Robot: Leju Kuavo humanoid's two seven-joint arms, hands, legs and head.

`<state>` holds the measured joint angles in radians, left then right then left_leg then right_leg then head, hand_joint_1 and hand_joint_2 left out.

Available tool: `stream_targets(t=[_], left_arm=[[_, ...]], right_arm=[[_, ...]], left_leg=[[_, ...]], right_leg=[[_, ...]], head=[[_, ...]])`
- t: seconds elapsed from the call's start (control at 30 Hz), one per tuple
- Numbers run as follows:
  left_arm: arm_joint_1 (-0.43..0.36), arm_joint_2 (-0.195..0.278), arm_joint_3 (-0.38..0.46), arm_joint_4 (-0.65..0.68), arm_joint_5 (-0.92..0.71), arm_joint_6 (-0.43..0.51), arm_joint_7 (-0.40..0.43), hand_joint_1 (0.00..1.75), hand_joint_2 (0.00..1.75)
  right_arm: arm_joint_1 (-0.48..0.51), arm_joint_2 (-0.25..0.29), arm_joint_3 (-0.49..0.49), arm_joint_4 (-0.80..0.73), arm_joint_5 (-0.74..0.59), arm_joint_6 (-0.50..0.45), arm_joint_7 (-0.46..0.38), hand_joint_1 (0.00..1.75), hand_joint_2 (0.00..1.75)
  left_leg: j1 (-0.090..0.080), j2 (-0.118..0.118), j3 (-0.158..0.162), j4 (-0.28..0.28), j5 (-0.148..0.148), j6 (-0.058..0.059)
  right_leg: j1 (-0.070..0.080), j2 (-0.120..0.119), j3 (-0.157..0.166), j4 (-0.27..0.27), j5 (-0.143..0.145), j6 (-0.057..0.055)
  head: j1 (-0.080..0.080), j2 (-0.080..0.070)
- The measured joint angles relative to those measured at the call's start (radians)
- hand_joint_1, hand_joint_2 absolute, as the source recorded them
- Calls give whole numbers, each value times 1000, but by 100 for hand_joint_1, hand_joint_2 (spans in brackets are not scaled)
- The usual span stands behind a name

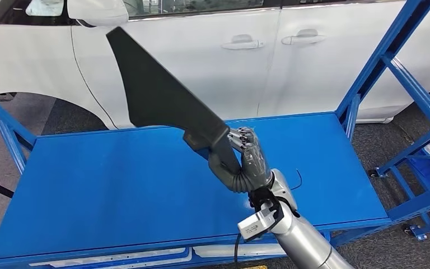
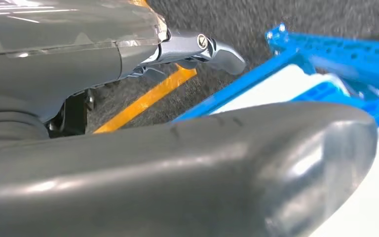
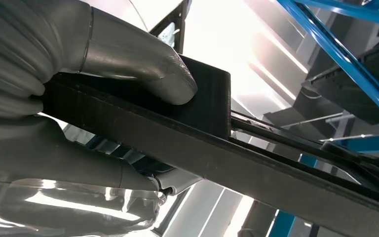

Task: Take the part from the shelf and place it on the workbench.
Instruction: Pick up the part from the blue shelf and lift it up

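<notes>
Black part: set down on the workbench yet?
No. The right hand holds the black part tilted above the blue workbench.

a white car (image 1: 201, 50) stands behind — an orange floor stripe (image 2: 148, 98) below.

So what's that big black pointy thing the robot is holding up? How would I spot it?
Find the white car behind the big blue workbench. Over the bench, the robot's right hand grips the narrow end of the dark part, which is raised and tilted up toward the car. It is the one flat, dark, fin-shaped piece, wide in the middle and tapering to a point.
</notes>
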<state>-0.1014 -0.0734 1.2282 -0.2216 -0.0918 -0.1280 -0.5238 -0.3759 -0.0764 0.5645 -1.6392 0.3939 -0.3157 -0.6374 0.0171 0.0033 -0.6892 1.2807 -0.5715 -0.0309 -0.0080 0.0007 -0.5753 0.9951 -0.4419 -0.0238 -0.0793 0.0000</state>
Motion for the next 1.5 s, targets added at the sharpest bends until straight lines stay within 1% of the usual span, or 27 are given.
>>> stream_targets(t=[0.03,0.1,0.17,0.27,0.33,0.43,0.47,0.5,0.53,0.6,0.63,0.7,0.8,0.87,0.93,0.97,1.0,1.03,1.13,1.17,1.27,1.3,1.33,1.37,1.43,1.47,1.5], left_arm=[[0,1,0,0,0,0,0,0,0],[-1,3,0,0,0,0,0,0,0],[-3,4,1,0,0,0,0,0,0],[-3,4,1,0,0,-1,-1,0,0],[-5,4,1,0,0,-2,-1,0,0],[-9,4,2,0,0,-2,-1,0,0],[-10,4,2,0,0,-2,-1,0,0],[-10,4,3,0,0,-1,-1,0,0],[-10,4,4,0,0,-1,-2,0,0],[-11,3,4,0,0,0,-5,0,0],[-12,2,5,0,0,0,-5,0,0],[-14,3,6,0,0,8,4,0,0],[-17,4,12,0,0,28,22,0,0],[-15,4,19,0,0,36,24,0,0],[-10,4,23,0,0,40,23,0,0],[-8,4,24,0,0,42,23,0,0],[-7,6,24,0,0,44,23,0,0],[-7,8,25,0,0,45,22,0,0],[-11,18,25,0,0,46,22,0,0],[-13,21,25,0,0,46,22,0,0],[-14,26,25,0,0,46,22,0,0],[-14,27,25,0,0,46,22,0,0],[-14,28,25,0,0,46,22,0,0],[-15,28,25,0,0,46,22,0,0],[-17,29,25,0,0,46,22,0,0],[-16,29,25,0,0,46,22,0,0],[-16,29,25,0,0,46,22,0,0]], right_arm=[[4,-1,-3,-9,0,0,0,175,175],[8,-2,-8,-25,0,1,0,175,175],[10,-2,-12,-38,0,1,0,175,175],[13,-4,-14,-54,-9,13,-8,175,175],[13,-5,-15,-75,-23,42,-12,175,175],[17,-5,-16,-112,-61,99,-11,175,175],[21,-5,-16,-122,-87,125,-15,175,175],[25,-5,-16,-131,-122,158,-22,175,175],[30,-5,-16,-144,-168,200,-32,175,175],[37,-5,-18,-179,-260,290,-46,175,175],[39,-4,-19,-199,-301,330,-46,175,175],[38,-3,-20,-229,-410,419,-20,175,175],[37,-7,-21,-245,-598,566,16,175,175],[44,-8,-18,-244,-637,612,1,175,175],[53,-11,-12,-238,-655,634,-8,175,175],[56,-14,-10,-234,-665,640,-10,175,175],[58,-19,-9,-230,-675,643,-11,175,175],[60,-23,-9,-227,-684,644,-11,175,175],[58,-38,-9,-224,-711,640,-8,175,175],[57,-42,-9,-224,-717,639,-6,175,175],[56,-51,-9,-224,-723,636,0,175,175],[56,-54,-8,-224,-723,634,0,175,175],[55,-57,-8,-224,-724,633,1,175,175],[55,-60,-8,-224,-725,633,1,175,175],[55,-65,-8,-224,-726,632,2,175,175],[55,-67,-8,-223,-726,631,2,175,175],[55,-69,-8,-223,-726,631,2,175,175]], left_leg=[[0,0,17,-40,31,1],[-2,2,80,-178,99,6],[-5,2,115,-260,124,16],[-5,-1,116,-273,125,33],[-1,-1,119,-280,129,44],[-1,0,120,-281,130,52],[-1,0,121,-281,129,52],[-1,-1,121,-280,128,52],[-1,-2,123,-279,126,51],[-1,-4,124,-273,121,45],[-3,-5,122,-268,118,40],[-6,-6,118,-262,116,29],[-4,-5,114,-256,108,13],[-1,-5,92,-196,57,6],[0,-5,49,-73,-17,2],[1,-5,32,-21,-40,1],[1,-5,30,0,-46,1],[1,-5,46,-16,-33,2],[-2,-4,159,-204,36,13],[-5,-5,183,-250,48,18],[-12,-6,186,-273,65,32],[-10,-4,182,-276,75,39],[-8,-2,176,-279,86,46],[-6,0,167,-283,98,52],[-7,3,144,-282,116,59],[-7,4,131,-281,125,59],[-8,5,118,-279,132,58]], right_leg=[[0,0,1,2,-2,1],[2,2,2,8,-8,7],[5,2,-2,14,-11,15],[5,1,-6,17,-13,29],[4,1,-22,57,-42,38],[0,1,-109,236,-127,47],[-1,1,-133,281,-138,48],[-3,1,-142,293,-129,49],[-5,0,-132,265,-103,49],[-7,1,-75,141,-35,45],[-6,1,-50,85,-14,42],[-3,4,-32,40,-5,35],[-2,3,-34,33,1,18],[-4,0,-36,27,9,6],[-2,-2,-44,27,14,-2],[0,-2,-49,28,18,-3],[2,-2,-55,30,21,-4],[3,-2,-61,32,25,-3],[5,-2,-75,37,39,5],[5,-2,-77,37,44,11],[3,-2,-80,33,60,31],[2,-1,-83,36,56,36],[2,-1,-92,52,35,40],[1,0,-106,87,-2,44],[-3,0,-145,210,-98,51],[-4,0,-159,271,-129,55],[-6,0,-159,308,-140,57]], head=[[0,0],[0,0],[0,0],[0,0],[0,0],[0,0],[0,0],[0,0],[0,0],[0,0],[0,0],[0,0],[0,0],[0,0],[0,0],[0,0],[0,0],[0,0],[0,0],[0,0],[0,0],[0,0],[0,0],[0,0],[0,0],[0,0],[0,0]])
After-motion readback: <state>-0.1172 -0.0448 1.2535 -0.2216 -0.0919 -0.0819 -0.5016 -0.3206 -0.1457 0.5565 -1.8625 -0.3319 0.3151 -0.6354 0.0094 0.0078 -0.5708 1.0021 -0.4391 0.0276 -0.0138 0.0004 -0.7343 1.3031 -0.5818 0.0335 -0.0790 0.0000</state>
